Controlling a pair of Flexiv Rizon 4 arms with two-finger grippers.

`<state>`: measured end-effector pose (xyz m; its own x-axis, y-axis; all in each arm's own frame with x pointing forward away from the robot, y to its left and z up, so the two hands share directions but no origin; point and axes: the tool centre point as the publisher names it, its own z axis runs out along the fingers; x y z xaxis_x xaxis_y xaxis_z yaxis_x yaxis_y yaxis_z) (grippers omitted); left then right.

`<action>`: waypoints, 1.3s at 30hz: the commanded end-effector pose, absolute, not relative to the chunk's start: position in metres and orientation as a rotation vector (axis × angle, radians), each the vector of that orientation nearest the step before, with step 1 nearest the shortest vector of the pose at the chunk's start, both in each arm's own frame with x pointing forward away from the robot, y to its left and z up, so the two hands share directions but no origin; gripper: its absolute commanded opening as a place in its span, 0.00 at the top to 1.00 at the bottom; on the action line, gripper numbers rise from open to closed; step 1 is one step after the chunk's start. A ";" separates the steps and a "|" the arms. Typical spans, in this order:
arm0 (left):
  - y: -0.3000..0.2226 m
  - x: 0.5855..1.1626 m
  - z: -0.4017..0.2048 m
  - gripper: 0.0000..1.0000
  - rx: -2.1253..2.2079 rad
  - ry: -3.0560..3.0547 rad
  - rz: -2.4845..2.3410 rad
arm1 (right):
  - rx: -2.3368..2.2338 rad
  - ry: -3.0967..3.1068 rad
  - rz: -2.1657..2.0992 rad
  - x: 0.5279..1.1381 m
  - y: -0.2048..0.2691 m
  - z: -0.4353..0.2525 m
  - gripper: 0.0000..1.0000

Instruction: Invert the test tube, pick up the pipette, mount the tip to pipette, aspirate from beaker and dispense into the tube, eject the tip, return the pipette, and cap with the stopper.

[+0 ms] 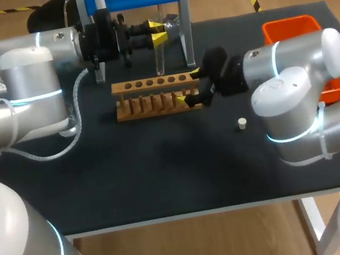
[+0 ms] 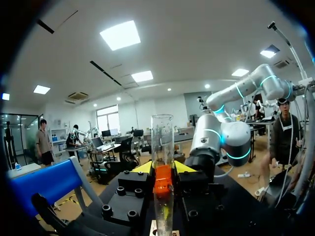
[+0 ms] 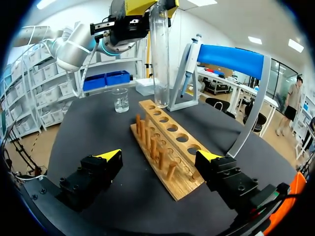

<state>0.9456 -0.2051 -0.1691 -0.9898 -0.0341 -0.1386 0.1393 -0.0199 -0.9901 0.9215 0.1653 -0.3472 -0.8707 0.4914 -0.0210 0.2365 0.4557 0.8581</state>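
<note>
Left gripper pinches an upright test tube just above the wooden rack. Right gripper is spread either side of the rack's end, above the bench.

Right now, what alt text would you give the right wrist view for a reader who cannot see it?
The left gripper holds a clear test tube upright over the far end of a wooden rack, while the right gripper, open, flanks the rack's near end. A beaker and a pipette on its blue-topped stand sit near the far end.
</note>
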 end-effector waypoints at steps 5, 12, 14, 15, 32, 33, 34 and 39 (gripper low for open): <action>-0.205 0.947 -0.169 1.00 0.117 2.115 -2.158 | 0.602 2.449 1.375 0.922 0.167 -0.350 0.00; -0.205 0.947 -0.169 1.00 0.117 2.115 -2.158 | 0.599 2.452 1.379 0.920 0.166 -0.347 0.00; -0.205 0.947 -0.169 1.00 0.117 2.115 -2.158 | 0.599 2.452 1.379 0.920 0.166 -0.347 0.00; -0.205 0.947 -0.169 1.00 0.117 2.115 -2.158 | 0.599 2.452 1.379 0.920 0.166 -0.347 0.00; -0.205 0.949 -0.170 1.00 0.106 2.112 -2.188 | 0.599 2.452 1.379 0.920 0.166 -0.347 0.00; -0.206 0.951 -0.170 1.00 0.106 2.115 -2.189 | 0.599 2.452 1.379 0.920 0.166 -0.347 0.00; -0.206 0.951 -0.170 1.00 0.110 2.103 -2.207 | 0.599 2.452 1.379 0.920 0.166 -0.347 0.00; -0.206 0.957 -0.174 1.00 0.070 2.067 -2.246 | 0.599 2.452 1.379 0.920 0.166 -0.347 0.00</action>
